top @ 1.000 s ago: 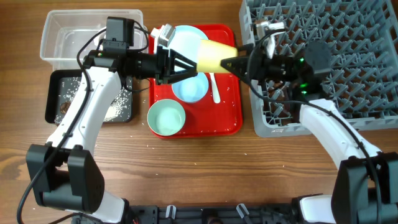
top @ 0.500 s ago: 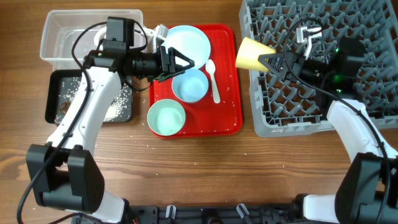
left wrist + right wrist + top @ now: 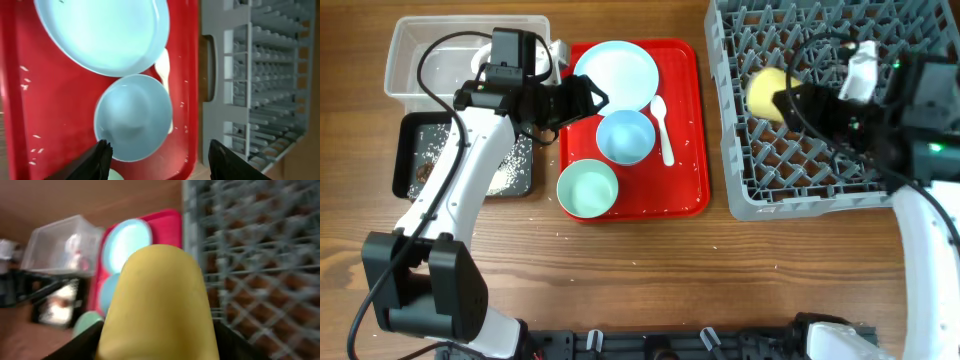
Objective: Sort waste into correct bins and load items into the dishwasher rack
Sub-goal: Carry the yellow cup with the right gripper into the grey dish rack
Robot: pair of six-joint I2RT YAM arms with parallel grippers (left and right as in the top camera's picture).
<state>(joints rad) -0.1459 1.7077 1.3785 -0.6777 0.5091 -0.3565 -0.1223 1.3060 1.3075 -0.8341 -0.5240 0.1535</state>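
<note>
My right gripper (image 3: 788, 100) is shut on the yellow cup (image 3: 765, 92) and holds it over the left part of the grey dishwasher rack (image 3: 920, 30); the cup (image 3: 160, 305) fills the right wrist view. My left gripper (image 3: 588, 100) is open and empty above the red tray (image 3: 690, 120), next to the pale-blue plate (image 3: 617, 72). Its fingers (image 3: 157, 160) frame the blue bowl (image 3: 132, 117). The blue bowl (image 3: 624, 137), the teal bowl (image 3: 587, 189) and the white spoon (image 3: 663, 125) lie on the tray. The wrapper shows dimly in the clear bin (image 3: 75, 247).
The clear bin (image 3: 415, 50) stands at the back left. The black bin (image 3: 405, 150) in front of it holds white grains and a brown lump (image 3: 424, 170). A few grains lie on the wood near the tray.
My right gripper has carried the yellow cup rightward from over the tray to above the rack. My left gripper has drawn back left, toward the tray's left edge.
</note>
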